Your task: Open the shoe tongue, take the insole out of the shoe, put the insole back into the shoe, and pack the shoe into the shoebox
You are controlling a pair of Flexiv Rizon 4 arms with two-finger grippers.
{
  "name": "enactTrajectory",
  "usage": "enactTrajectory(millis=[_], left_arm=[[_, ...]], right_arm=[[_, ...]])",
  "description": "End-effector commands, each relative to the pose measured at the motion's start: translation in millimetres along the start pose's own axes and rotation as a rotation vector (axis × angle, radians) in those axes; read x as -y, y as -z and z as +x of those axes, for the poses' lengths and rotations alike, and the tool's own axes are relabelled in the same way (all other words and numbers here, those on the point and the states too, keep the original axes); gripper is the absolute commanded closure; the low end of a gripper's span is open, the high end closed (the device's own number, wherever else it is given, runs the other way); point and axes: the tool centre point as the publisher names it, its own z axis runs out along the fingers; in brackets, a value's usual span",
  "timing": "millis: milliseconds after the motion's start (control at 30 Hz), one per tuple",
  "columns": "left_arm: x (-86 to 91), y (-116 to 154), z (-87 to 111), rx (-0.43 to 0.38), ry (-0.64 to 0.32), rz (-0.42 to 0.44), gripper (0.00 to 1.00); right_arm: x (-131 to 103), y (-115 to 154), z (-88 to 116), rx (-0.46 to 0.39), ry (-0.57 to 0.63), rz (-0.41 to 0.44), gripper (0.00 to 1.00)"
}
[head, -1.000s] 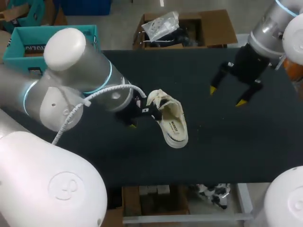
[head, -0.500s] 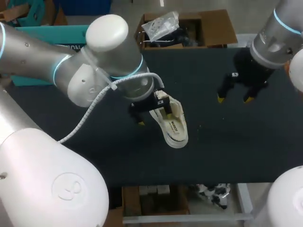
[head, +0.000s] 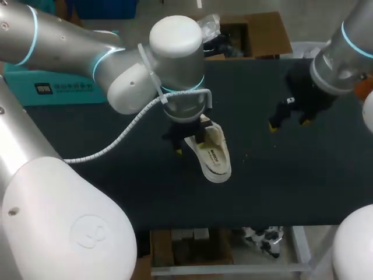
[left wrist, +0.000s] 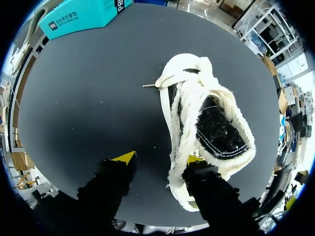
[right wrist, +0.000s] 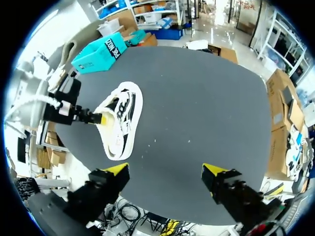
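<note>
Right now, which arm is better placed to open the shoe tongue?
Left, likely: left gripper is open astride one side of the shoe; right gripper hangs open above the table, apart from it.

Silver arms, cyan rings, white coiled cable; left gripper, right gripper black

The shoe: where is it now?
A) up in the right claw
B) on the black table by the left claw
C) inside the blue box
B: the shoe lies on the black table at the left claw; the right claw is open and holds nothing.
</note>
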Motion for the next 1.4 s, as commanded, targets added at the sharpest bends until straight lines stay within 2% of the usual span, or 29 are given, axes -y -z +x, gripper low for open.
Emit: enactTrajectory(millis=[33, 200, 267, 367, 433, 500, 533, 667, 733, 900, 1100, 1267, 1400], left_arm=[[4.5, -1.8, 3.6, 0.082, 0.009, -0.017, 1.0], [9.5, -8.0, 5.0, 0.079, 0.021, -0.016, 1.0], [10.2, -9.6, 5.2, 0.063, 0.016, -0.019, 1.0], [11.5, -8.4, 3.7, 0.011, -0.033, -0.008, 1.0], [13.3, -3.1, -0.3, -0.039, -0.081, 0.0, 1.0], [13.2, 3.8, -5.1, -0.091, -0.17, 0.007, 1.0], [14.5, 7.2, -8.4, -0.098, -0.214, 0.033, 1.0], [14.4, 20.4, -22.5, -0.127, -0.355, 0.081, 1.0], [16.0, 28.3, -30.5, -0.156, -0.416, 0.083, 1.0], [16.8, 46.5, -44.6, -0.183, -0.564, 0.124, 1.0], [16.1, 74.6, -61.4, -0.192, -0.727, 0.192, 1.0], [26.2, 95.0, -74.7, -0.176, -0.855, 0.27, 1.0], [45.7, 114.7, -86.0, -0.167, -0.939, 0.346, 1.0]], right_arm=[[7.1, 3.2, -0.8, -0.01, 0.043, 0.009, 0.0], [18.3, 9.5, -8.5, -0.039, 0.135, -0.053, 0.0], [23.2, 12.6, -13.4, -0.059, 0.218, -0.097, 0.0], [28.3, 19.5, -20.9, -0.062, 0.31, -0.125, 0.0], [29.5, 25.3, -21.7, -0.057, 0.373, -0.105, 0.0], [28.6, 30.1, -21.2, -0.073, 0.484, -0.105, 0.0], [27.4, 32.1, -21.1, -0.084, 0.523, -0.084, 0.0], [14.8, 33.0, -17.8, -0.04, 0.642, 0.129, 0.0], [12.0, 35.6, -15.0, -0.015, 0.713, 0.166, 0.0], [6.8, 40.5, -22.3, 0.004, 0.833, 0.167, 0.0], [-5.2, 43.1, -32.2, 0.02, 0.994, 0.226, 0.0], [-19.6, 46.4, -40.7, -0.007, 1.024, 0.268, 0.0], [-19.6, 46.4, -40.7, -0.007, 1.024, 0.268, 0.0]])
